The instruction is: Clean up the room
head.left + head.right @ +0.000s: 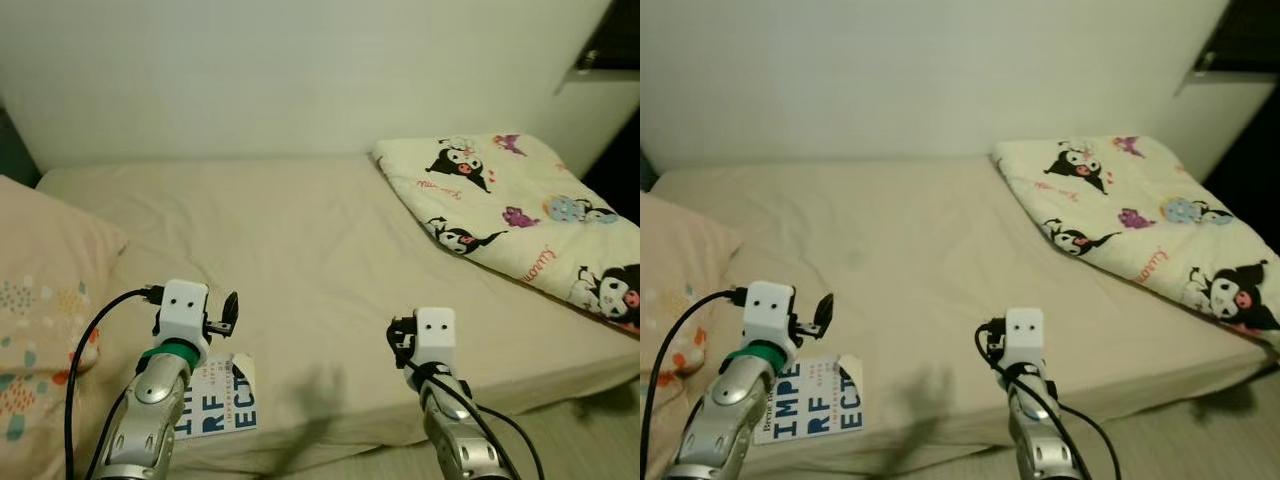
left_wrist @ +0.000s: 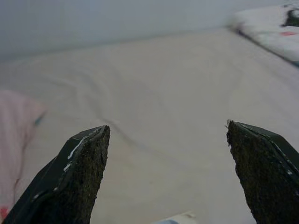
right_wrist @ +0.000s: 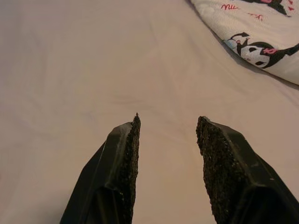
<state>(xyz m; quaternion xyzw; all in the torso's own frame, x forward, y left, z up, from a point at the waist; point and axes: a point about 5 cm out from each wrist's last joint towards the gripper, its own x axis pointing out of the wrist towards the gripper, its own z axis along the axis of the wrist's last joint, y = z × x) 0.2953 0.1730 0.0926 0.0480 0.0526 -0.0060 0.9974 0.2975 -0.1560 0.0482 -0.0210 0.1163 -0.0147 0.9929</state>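
A book [image 1: 810, 397] with large blue letters on its white cover lies flat near the front edge of the bed [image 1: 310, 260], toward the robot's left, one corner of the cover curled up a little; judged from the task, it is the loose item most likely to be tidied away. The left claw [image 2: 166, 175] hangs high above and behind the book, its two black fingers spread wide with nothing between them, which reads as a stance ready to come down on the book and not a grip already made. The right claw [image 3: 168, 140] is held over bare sheet nearer the middle of the bed, well apart from the book, its fingers parted by a moderate gap and also empty; it is moving. To the robot's left a peach pillow [image 1: 40, 300] with small coloured prints lies at the bed's end, just beside the book. At the far right a cream blanket [image 1: 510, 210] printed with black-and-white cartoon characters lies folded at a slant across the corner. A pale wall [image 1: 300, 70] runs behind the bed.
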